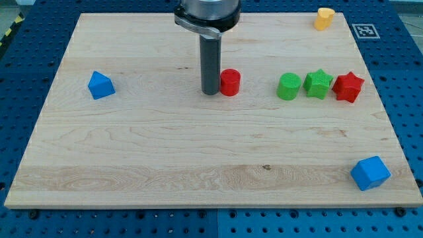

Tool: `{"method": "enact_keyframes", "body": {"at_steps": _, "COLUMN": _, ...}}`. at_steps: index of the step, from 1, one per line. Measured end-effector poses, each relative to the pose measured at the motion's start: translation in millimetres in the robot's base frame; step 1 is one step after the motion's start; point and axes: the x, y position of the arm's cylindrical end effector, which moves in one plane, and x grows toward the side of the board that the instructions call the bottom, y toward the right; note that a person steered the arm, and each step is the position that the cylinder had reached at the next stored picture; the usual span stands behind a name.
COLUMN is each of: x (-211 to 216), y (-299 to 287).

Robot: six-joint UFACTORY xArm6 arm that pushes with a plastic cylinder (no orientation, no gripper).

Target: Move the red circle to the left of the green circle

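The red circle (230, 82) stands on the wooden board near the middle, a little toward the view's top. The green circle (289, 86) is to its right, with a clear gap between them. My tip (211, 92) rests on the board just left of the red circle, touching or nearly touching its left side. The dark rod rises straight up from the tip to the arm at the view's top.
A green star (318, 84) and a red star (348, 87) sit in a row right of the green circle. A blue triangle-like block (100, 85) is at the left, a blue cube (370, 173) at bottom right, a yellow block (324, 18) at top right.
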Motion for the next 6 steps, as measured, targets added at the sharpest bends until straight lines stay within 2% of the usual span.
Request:
{"method": "enact_keyframes", "body": {"at_steps": 2, "x": -29, "y": 10}}
{"method": "enact_keyframes", "body": {"at_steps": 3, "x": -15, "y": 38}}
{"method": "enact_keyframes", "body": {"at_steps": 6, "x": 15, "y": 30}}
